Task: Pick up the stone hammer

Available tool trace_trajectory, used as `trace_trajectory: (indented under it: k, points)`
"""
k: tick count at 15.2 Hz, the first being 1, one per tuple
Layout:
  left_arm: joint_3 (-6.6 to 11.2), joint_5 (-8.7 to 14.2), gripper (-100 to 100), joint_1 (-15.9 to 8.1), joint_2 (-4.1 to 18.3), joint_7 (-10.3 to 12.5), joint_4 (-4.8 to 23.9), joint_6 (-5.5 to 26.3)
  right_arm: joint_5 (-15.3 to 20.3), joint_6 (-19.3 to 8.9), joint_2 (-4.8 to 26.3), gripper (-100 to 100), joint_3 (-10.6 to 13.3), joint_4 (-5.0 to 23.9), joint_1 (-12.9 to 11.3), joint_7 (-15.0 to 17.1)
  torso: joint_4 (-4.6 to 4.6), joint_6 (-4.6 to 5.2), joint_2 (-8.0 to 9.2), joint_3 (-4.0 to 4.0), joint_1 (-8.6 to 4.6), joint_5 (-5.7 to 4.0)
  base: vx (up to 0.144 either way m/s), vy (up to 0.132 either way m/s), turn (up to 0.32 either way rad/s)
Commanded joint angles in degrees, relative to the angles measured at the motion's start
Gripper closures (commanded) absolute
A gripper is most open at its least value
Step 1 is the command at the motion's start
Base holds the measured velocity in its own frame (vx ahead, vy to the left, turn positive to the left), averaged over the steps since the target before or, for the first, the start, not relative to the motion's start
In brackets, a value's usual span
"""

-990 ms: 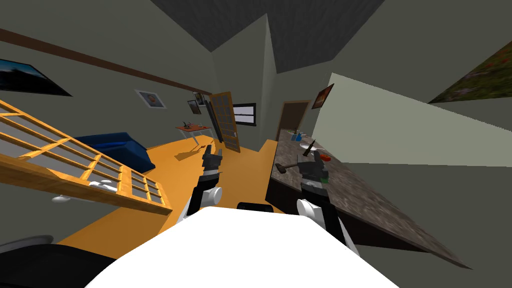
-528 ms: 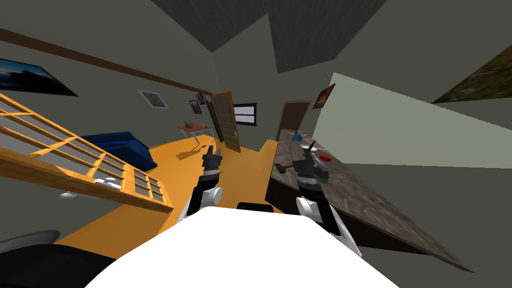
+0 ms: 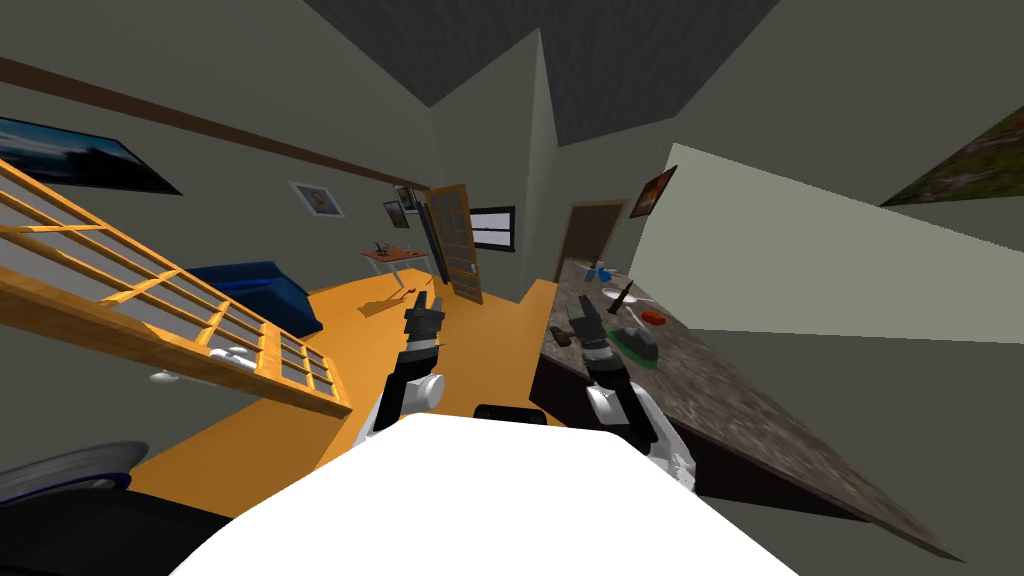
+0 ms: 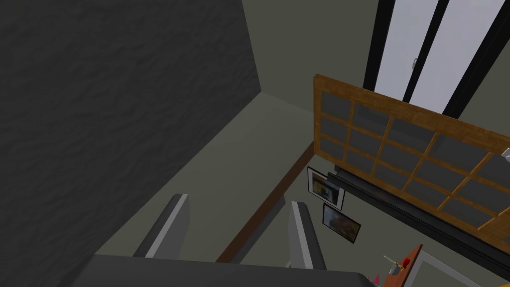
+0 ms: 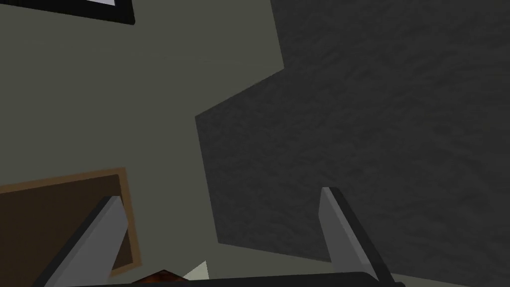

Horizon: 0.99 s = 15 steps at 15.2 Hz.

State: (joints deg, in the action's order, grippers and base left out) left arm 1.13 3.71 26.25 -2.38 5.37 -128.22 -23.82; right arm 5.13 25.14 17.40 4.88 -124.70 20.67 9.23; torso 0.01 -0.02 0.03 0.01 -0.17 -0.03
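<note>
Plainly, the head view gives the layout. A long desk (image 3: 720, 400) with a speckled dark stone top runs along the robot's right side. The stone hammer (image 3: 559, 336) lies at the desk's near left edge, its dark head showing just beside the right hand (image 3: 580, 318). That hand hovers over the same edge, close to the hammer. Much of the handle is hidden behind it, and contact cannot be told from here. The left hand (image 3: 424, 312) hangs well apart from the desk, over the orange floor (image 3: 490, 350).

The wrist views add the spacing of the fingers. In the right wrist view the two grey fingers (image 5: 112, 219) stand wide apart with nothing between them, pointing up at wall and ceiling rather than down at the hammer. In the left wrist view the fingers (image 4: 299, 224) are likewise spread and empty.

Farther along the desk, past the right hand, a flat green tray (image 3: 645, 361) carries a dark grey lump (image 3: 640, 342). Beyond it sits a small red thing (image 3: 653, 317). A black, blade-like thing (image 3: 626, 289) stands tilted by a white dish (image 3: 607, 293); what the dish holds is too small to tell. Some blue things (image 3: 597, 272) stand near the desk's far end.
</note>
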Motion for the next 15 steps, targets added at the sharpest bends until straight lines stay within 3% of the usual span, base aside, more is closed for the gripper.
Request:
trace_trajectory:
  k: [1,2,3,6,7,8,10,11,12,13,14,15]
  points:
    - [0.0,0.0,0,0.0,0.0,0.0,0.0,0.0,1.85,0.71,2.07,-100,1.38,1.36,-1.69,-0.23,0.0,0.0,0.0,0.0,0.0,0.0,-0.017,-0.036,0.047]
    - [0.0,0.0,0,0.0,0.0,0.0,0.0,0.0,3.78,1.57,3.95,-100,2.93,3.11,-3.7,-0.36,0.0,0.01,0.01,0.0,0.0,0.0,-0.019,-0.038,0.058]
    - [0.0,0.0,0,0.0,0.0,0.0,0.0,0.0,4.1,1.57,4.45,-100,2.93,3.11,-3.88,-0.36,0.0,0.0,0.01,0.0,-0.01,0.0,-0.017,-0.04,0.052]
    - [0.0,0.0,0,0.0,0.0,0.0,0.0,0.0,8.13,3.45,8.71,-100,6.29,6.91,-7.97,-0.64,0.0,0.01,0.02,0.01,-0.03,-0.01,-0.022,-0.043,0.057]
    - [0.0,0.0,0,0.0,0.0,0.0,0.0,0.0,9.01,3.45,9.25,-100,6.29,6.93,-8.63,-0.64,0.0,0.0,0.02,0.01,-0.02,-0.01,-0.019,-0.038,0.06]
    - [0.0,0.0,0,0.0,0.0,0.0,0.0,0.0,10.67,4.46,10.8,-100,8.1,8.84,-10.46,-0.8,0.0,0.0,0.01,0.0,-0.02,-0.01,-0.025,-0.04,0.075]
    - [0.0,0.0,0,0.0,0.0,0.0,0.0,0.0,11.64,4.46,11.65,-100,8.1,8.97,-11.16,-0.8,0.0,0.01,0.02,0.01,-0.02,-0.01,-0.017,-0.034,0.037]
    - [0.0,0.0,0,0.0,0.0,0.0,0.0,0.0,13.74,5.5,14.04,-100,9.98,10.91,-13.38,-0.95,0.0,0.02,0.0,0.0,0.01,0.0,-0.012,-0.035,0.046]
    - [0.0,0.0,0,0.0,0.0,0.0,0.0,0.0,14.36,5.5,14.04,-100,9.98,11.08,-13.78,-0.95,0.0,0.0,-0.01,-0.01,0.0,0.0,-0.015,-0.035,0.059]
    - [0.0,0.0,0,0.0,0.0,0.0,0.0,0.0,16.0,6.58,16.15,-100,11.93,12.92,-15.56,-1.12,0.0,0.01,-0.01,-0.01,0.0,0.0,-0.021,-0.034,0.076]
    - [0.0,0.0,0,0.0,0.0,0.0,0.0,0.0,17.17,6.58,16.42,-100,11.93,13.26,-16.47,-1.12,0.0,0.0,0.0,0.0,0.01,0.0,-0.023,-0.034,0.067]
    - [0.0,0.0,0,0.0,0.0,0.0,0.0,0.0,18.55,7.68,18.2,-100,13.94,15.19,-18.04,-1.28,0.0,0.01,0.0,0.0,0.01,0.0,-0.022,-0.04,0.078]
